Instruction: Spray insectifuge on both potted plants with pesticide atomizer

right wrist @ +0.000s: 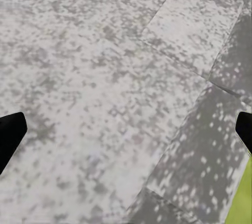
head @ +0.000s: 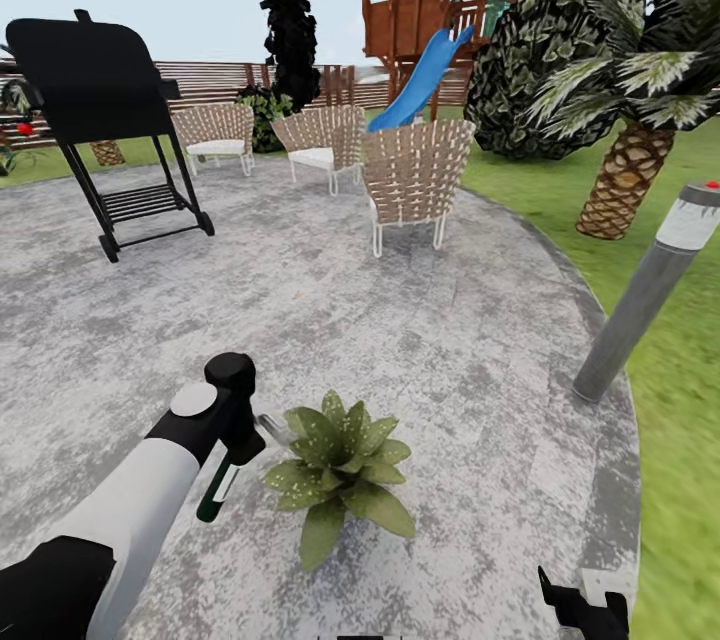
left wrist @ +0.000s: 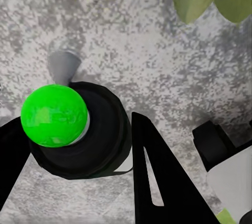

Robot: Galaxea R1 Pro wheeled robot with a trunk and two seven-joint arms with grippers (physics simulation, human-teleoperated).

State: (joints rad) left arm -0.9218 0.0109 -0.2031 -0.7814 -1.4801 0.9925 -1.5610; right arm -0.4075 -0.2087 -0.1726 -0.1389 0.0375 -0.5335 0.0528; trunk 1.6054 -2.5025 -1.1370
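Left arm extended and clamped on the bottle, right gripper held low and spread.

The left arm (head: 120, 510) is seen reaching forward from the lower left of the head view, its white forearm ending in a black wrist just beside the potted plant (head: 340, 475). The left gripper (head: 232, 440) is closed around the pesticide atomizer (head: 218, 490), which hangs below it; in the left wrist view the black fingers (left wrist: 157, 177) are pressed against the bottle's body. The right gripper (head: 585, 605) is held on the plant's other side, well apart from it, with its fingertips (right wrist: 10, 135) set wide.
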